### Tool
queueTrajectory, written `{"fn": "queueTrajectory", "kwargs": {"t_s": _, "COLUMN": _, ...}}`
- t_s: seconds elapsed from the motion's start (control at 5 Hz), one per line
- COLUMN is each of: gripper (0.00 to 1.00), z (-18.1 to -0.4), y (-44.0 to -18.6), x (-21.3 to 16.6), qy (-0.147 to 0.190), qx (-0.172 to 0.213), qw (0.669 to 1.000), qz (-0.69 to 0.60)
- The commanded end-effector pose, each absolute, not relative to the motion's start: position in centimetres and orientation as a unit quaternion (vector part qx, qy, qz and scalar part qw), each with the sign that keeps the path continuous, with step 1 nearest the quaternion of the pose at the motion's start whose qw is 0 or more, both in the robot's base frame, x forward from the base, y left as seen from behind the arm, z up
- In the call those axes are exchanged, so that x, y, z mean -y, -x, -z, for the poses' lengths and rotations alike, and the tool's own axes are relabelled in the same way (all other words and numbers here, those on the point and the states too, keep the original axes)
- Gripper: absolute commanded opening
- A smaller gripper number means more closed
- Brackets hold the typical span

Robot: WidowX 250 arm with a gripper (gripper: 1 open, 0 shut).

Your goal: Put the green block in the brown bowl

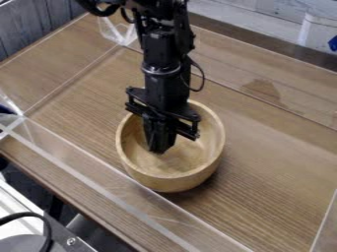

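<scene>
while the gripper (pixel 160 146) reaches down inside the bowl (pixel 198 173), at six o'clock on the table (pixel 270 118), jaws together, no block shows; release looks left to do.

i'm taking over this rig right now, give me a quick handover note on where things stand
Gripper: pointing down inside the brown bowl, shut; nothing can be seen between the fingers from this view.
Green block: not visible anywhere in the camera view; it may be hidden in the gripper or behind it in the bowl, cannot tell.
Brown bowl: upright on the wooden table, near the front edge.
Done: arm is down in the bowl.
Left: confirm the block is in the bowl, open, lift clear.
</scene>
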State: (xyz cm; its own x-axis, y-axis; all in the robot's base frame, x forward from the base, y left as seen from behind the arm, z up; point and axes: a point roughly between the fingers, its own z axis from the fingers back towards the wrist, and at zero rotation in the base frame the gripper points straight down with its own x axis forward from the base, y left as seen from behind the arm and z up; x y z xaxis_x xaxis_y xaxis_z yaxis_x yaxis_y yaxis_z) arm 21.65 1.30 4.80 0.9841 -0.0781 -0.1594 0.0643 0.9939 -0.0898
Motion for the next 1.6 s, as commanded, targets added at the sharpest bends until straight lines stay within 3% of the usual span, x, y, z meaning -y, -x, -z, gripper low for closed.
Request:
{"fn": "queueTrajectory", "kwargs": {"t_s": 0.0, "gripper": 0.00, "z": -5.94, "y": -22.76, "x": -1.56, "qy": 0.042, "qx": -0.055, "qw": 0.997, "qz": 0.037}}
{"fn": "queueTrajectory", "kwargs": {"t_s": 1.4, "gripper": 0.00, "z": -5.79, "y": -22.86, "x": -1.47, "qy": 0.054, "qx": -0.059, "qw": 0.996, "qz": 0.034}}
